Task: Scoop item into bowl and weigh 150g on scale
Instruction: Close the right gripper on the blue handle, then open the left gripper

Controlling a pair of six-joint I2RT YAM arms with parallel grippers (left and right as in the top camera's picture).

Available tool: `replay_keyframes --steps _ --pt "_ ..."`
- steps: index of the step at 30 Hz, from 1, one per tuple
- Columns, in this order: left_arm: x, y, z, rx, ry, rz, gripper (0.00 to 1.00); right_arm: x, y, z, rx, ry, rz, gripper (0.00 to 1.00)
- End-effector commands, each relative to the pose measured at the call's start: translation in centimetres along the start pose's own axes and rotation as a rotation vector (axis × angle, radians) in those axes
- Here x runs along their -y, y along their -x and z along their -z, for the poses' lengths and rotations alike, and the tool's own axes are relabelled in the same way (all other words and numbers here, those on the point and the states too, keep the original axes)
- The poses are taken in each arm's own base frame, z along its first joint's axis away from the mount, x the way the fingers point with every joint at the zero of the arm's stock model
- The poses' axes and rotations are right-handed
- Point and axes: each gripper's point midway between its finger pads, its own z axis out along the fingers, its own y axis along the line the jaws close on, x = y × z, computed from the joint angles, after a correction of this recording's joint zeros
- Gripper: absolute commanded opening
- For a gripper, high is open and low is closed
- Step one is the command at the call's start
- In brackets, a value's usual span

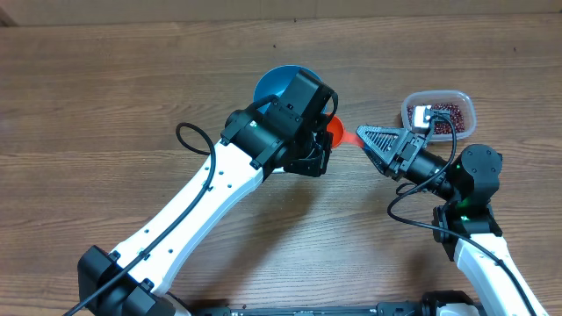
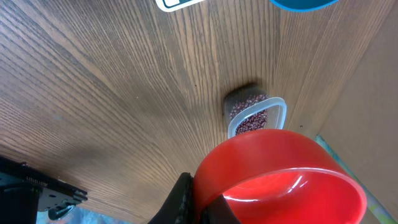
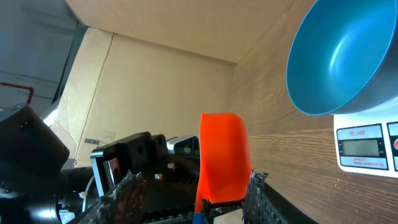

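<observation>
A wooden bench seen from above, two arms meeting at its centre. The right claw is half open around the handle end of an orange-red scoop, held level above the bench. The left claw is closed tight at the scoop's cup; it grips the wall. The beans lie in a clear tub beside the right arm. The blue bowl sits on the white scale, just behind the left arm.
</observation>
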Motion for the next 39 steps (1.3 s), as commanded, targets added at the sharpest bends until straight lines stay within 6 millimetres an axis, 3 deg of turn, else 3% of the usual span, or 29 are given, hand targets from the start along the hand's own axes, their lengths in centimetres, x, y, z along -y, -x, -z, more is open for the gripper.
replay_keyframes --steps 1,5,13,29,34,36,39 --pt "0.20 -0.04 -0.09 0.009 -0.007 0.010 0.04 -0.78 0.54 -0.22 0.017 0.009 0.035 0.53" --pt "0.38 0.04 -0.08 0.015 -0.016 0.009 0.04 -0.64 1.00 -0.21 0.044 0.001 0.034 0.53" --pt "0.71 -0.02 -0.08 0.014 -0.030 0.006 0.04 -0.83 0.27 -0.76 0.024 0.006 0.035 0.32" --pt "0.63 0.02 -0.08 0.016 -0.027 0.007 0.05 -0.87 0.14 -0.98 0.026 0.005 0.035 0.21" --pt "0.64 0.01 -0.07 0.015 -0.027 0.007 0.04 -0.86 0.14 -0.98 0.026 0.005 0.035 0.13" --pt "0.64 0.01 -0.07 0.015 -0.027 0.007 0.04 -0.86 0.14 -0.98 0.026 0.005 0.035 0.04" --pt "0.64 0.01 -0.07 0.015 -0.027 0.007 0.05 -0.85 0.15 -0.98 0.026 0.005 0.034 0.04"
